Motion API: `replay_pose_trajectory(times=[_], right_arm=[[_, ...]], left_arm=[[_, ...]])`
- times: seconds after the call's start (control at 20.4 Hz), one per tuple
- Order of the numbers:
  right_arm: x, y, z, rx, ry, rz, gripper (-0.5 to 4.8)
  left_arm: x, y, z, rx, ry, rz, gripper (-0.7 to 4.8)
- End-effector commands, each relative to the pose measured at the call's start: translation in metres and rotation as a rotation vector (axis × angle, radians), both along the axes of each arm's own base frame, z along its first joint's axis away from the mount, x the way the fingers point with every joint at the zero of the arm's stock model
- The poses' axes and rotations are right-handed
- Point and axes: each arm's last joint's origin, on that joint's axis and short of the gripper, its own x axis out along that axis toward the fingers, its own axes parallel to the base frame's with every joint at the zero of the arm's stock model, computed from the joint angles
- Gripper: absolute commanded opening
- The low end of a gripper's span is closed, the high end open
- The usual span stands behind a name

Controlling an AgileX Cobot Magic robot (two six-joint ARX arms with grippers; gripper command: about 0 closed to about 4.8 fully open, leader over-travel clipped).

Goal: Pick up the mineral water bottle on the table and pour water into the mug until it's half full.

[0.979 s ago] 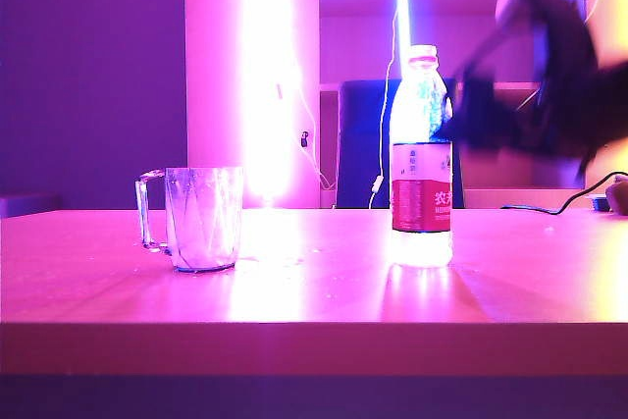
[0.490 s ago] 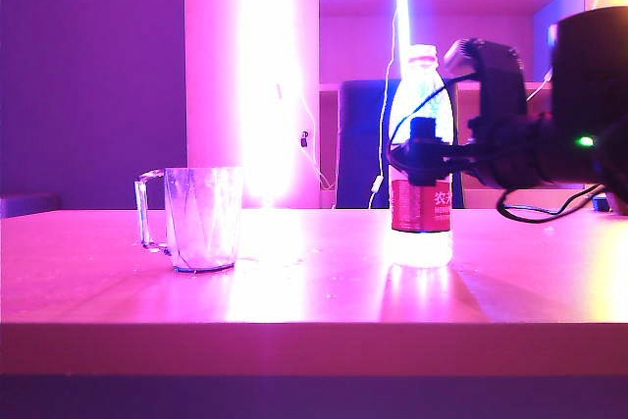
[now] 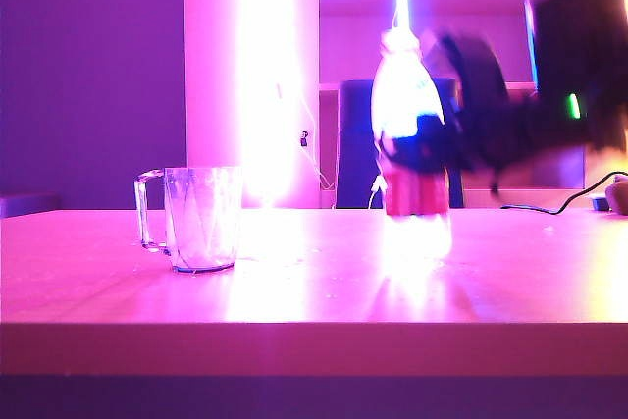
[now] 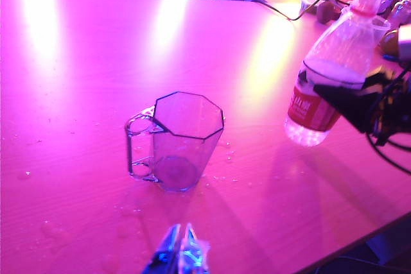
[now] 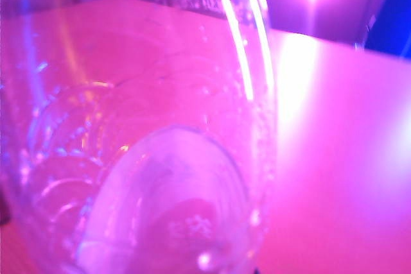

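Since half a second ago the mineral water bottle (image 3: pixel 412 149) has tilted on the desk (image 3: pixel 314 287): it stood upright on the wood then, and now I see it blurred, base still at the surface and neck leaning slightly toward the mug side. Right arm has shifted with it and is smeared too.

Largest to smallest:

- Desk: wide wooden top, carries the mug and the bottle at this moment, plus a cable and small items at its far right corner. From the left wrist view I see scattered droplets and small wet patches on it around the mug.
- Right arm: dark mass at the right of the exterior view, green light on its body.
- Bottle: clear plastic, red label band low on the body. Water (image 4: pixel 307 134) fills the lower part, with its surface showing as a pale line just above the label in the left wrist view; above that it is empty. Cap end is washed out by the backlight, I cannot tell its colour.
- Right claw (image 3: pixel 424 144): clenched around the bottle's middle, just above the label, black fingers (image 4: pixel 350 102) wrapping the body.
- Mug (image 3: pixel 194 218): clear, faceted, upright on the desk well left of the bottle, handle pointing away from it. Looks empty to me, bottom visible through the rim.
- Left claw (image 4: pixel 180 256): hanging over the desk near the mug, tips pressed together, grasping nothing.

Right wrist view is filled by the bottle wall close up.
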Motion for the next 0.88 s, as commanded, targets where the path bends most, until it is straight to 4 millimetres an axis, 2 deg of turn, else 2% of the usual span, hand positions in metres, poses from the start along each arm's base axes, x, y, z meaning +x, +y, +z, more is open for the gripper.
replay_pose_trajectory(times=[0.05,0.24,0.49,0.59,0.73,0.88], right_arm=[[0.003,0.031,0.047,-0.324,-0.023,0.043,1.68],[0.013,0.074,0.083,-0.678,-0.033,-0.006,1.81],[0.026,0.111,0.087,-0.995,-0.069,-0.086,1.81],[0.027,0.123,0.084,-1.100,-0.109,-0.069,1.81],[0.029,0.135,0.080,-1.249,-0.136,-0.099,1.81],[0.029,0.138,0.080,-1.361,-0.161,-0.113,1.81]], left_arm=[[0.000,0.000,0.002,0.003,-0.019,-0.005,-0.05],[0.000,0.000,0.002,0.003,-0.018,-0.005,-0.05],[0.000,0.000,0.002,0.003,-0.019,-0.005,-0.05],[0.000,0.000,0.002,0.003,-0.019,-0.005,-0.05],[0.000,0.000,0.002,0.003,-0.019,-0.005,-0.05],[0.000,0.000,0.002,0.003,-0.019,-0.005,-0.05]])
